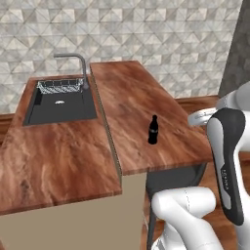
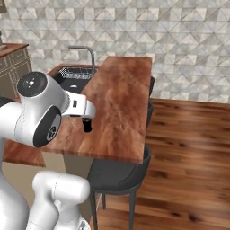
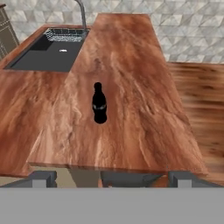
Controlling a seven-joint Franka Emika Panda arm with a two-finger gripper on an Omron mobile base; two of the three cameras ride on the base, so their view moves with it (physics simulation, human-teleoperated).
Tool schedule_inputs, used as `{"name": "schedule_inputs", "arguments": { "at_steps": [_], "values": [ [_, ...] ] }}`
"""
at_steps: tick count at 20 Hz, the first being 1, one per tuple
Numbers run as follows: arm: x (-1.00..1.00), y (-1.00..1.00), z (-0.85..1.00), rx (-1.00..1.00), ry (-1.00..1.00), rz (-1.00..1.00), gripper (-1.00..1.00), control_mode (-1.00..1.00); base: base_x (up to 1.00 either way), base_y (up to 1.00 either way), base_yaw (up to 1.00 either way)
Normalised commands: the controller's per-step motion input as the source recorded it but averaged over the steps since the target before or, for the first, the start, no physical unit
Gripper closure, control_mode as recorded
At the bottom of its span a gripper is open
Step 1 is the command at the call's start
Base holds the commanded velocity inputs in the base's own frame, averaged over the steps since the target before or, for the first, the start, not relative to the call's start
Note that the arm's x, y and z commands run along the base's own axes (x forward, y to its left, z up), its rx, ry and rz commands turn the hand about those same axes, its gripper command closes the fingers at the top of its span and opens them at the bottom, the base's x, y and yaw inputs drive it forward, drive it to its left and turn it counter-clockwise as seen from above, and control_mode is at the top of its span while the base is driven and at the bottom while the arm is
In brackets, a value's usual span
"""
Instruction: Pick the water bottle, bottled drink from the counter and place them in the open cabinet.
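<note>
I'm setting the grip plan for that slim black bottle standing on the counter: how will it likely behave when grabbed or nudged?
The bottled drink stands upright on the counter, tall over a small base, so a nudge near its neck would probably tip it. Being round, it would likely roll if it fell. Its smooth dark body looks rigid, perhaps slippery.

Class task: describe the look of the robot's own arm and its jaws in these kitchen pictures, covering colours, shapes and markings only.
The arm is built of smooth, rounded, glossy white segments with dark grey to black joints. One upright link has a long dark panel with small pale lettering, too small to read. A round joint cap is dark with small white markings. The gripper ends in two small, blocky dark grey jaws.
</note>
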Motion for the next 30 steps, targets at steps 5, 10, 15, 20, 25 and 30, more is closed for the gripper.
{"name": "schedule_inputs", "arguments": {
  "at_steps": [5, 10, 15, 20, 25, 30],
  "values": [
    [0.0, 0.0, 0.0, 0.0, 0.0, 0.0, -1.0, 1.0, 0.54, 0.12, 0.0],
    [0.0, 0.0, 0.0, 0.0, 0.0, 0.0, -1.0, 1.0, 0.55, 0.09, 0.0],
    [0.0, 0.0, 0.0, 0.0, 0.0, 0.0, -1.0, 1.0, 0.71, 0.09, 0.0],
    [0.0, 0.0, 0.0, 0.0, 0.0, 0.0, -1.0, 1.0, 0.49, 0.04, 0.0],
    [0.0, 0.0, 0.0, 0.0, 0.0, 0.0, -1.0, 1.0, 0.01, 0.0, 0.0],
    [0.0, 0.0, 0.0, 0.0, 0.0, 0.0, -1.0, 1.0, 0.0, 0.0, 0.0]
  ]
}}
